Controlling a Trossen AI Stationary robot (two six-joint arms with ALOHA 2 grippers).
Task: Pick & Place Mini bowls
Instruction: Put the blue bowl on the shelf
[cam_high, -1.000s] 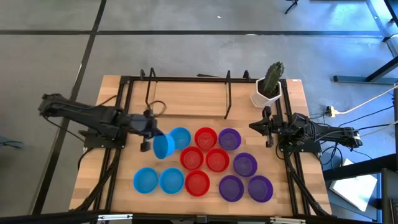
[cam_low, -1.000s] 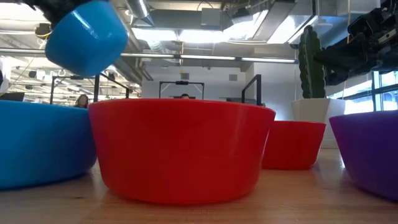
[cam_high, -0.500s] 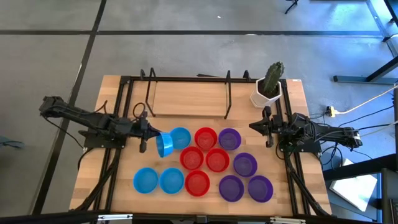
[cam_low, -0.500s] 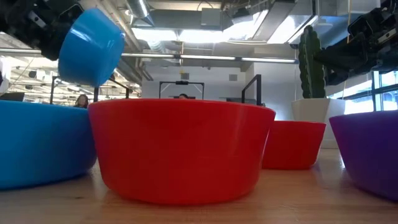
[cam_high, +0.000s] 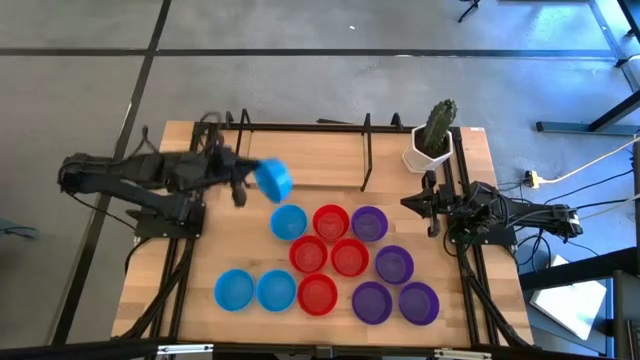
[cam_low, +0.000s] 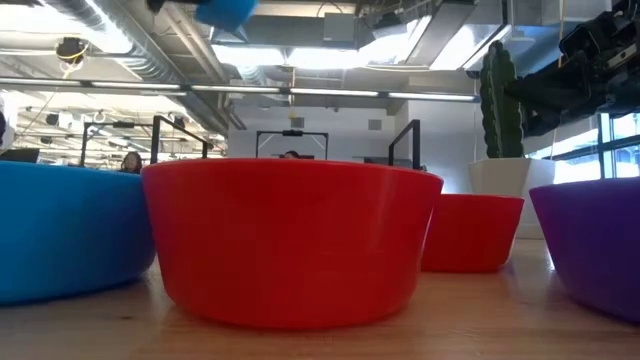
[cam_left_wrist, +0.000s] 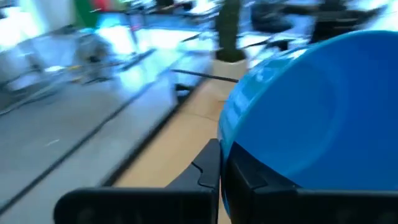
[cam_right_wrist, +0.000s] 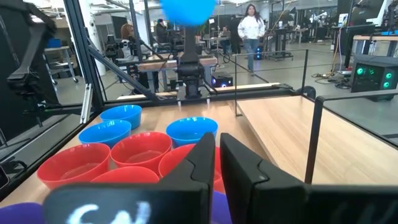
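Blue bowl (cam_high: 273, 179) lifted higher, wrist shows grip

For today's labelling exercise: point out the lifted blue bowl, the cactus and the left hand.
Lifted blue bowl (cam_high: 273, 178), high view, its outer wall.
Cactus (cam_high: 438, 125), high view, mid-stem.
Left hand (cam_high: 245, 181), high view, between its fingertips.

wooden table (cam_high: 330, 165) | black metal frame (cam_high: 367, 152) on it | green cactus (cam_high: 438, 125) in white pot (cam_high: 424, 157), far right corner | person (cam_right_wrist: 251, 31) standing in room beyond
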